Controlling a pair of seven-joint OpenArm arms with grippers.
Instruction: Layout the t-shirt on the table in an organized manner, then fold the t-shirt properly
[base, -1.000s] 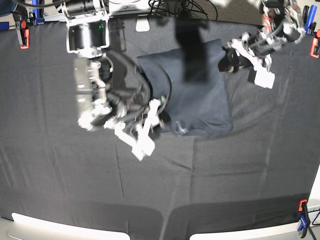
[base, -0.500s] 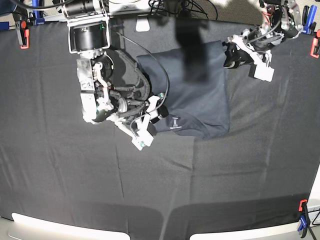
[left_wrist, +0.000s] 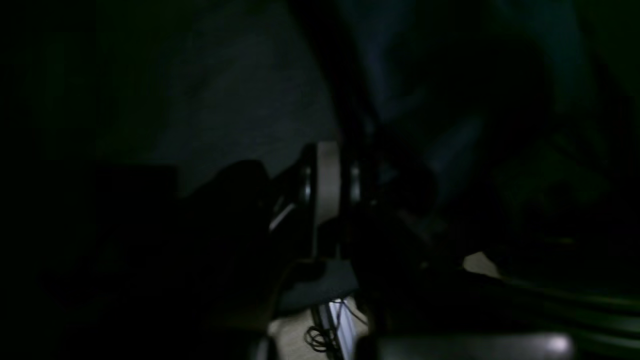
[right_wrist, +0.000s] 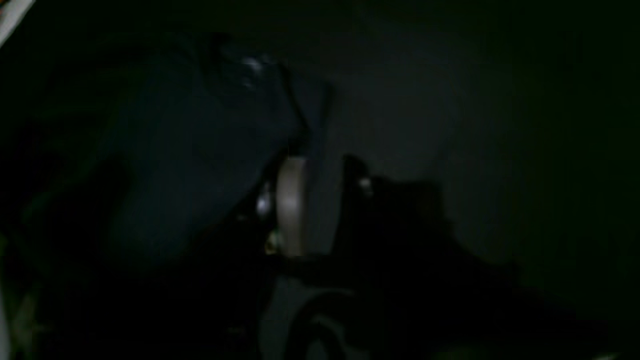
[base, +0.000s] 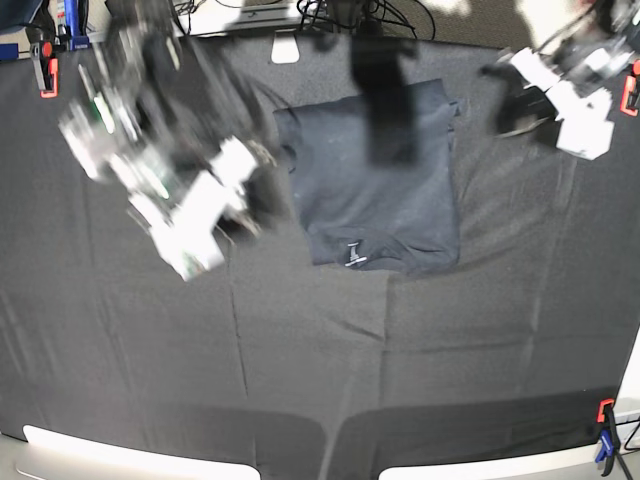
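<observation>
The dark t-shirt (base: 375, 190) lies folded into a compact rectangle on the black table (base: 300, 380), its small white tag mark (base: 352, 255) at the near edge. No gripper touches it. My right gripper (base: 190, 250) is a blur to the shirt's left, lifted clear. In the dim right wrist view its fingers (right_wrist: 292, 205) show a narrow gap with nothing between, and the t-shirt (right_wrist: 200, 150) lies to the left. My left gripper (base: 585, 130) is a blur at the far right corner. The left wrist view shows that gripper (left_wrist: 340, 150) with its fingers together and empty.
Red clamps (base: 45, 70) (base: 630, 95) (base: 605, 410) grip the table's corners. A white object (base: 285, 50) and cables (base: 350, 15) sit beyond the far edge. A dark shadow band (base: 385, 100) crosses the shirt's top. Pale table edges (base: 120, 455) show at the front.
Both arms have pulled away from the shirt: the right arm swung left and back, the left arm rose toward the far right corner. The shirt's near edge now lies uncovered.
</observation>
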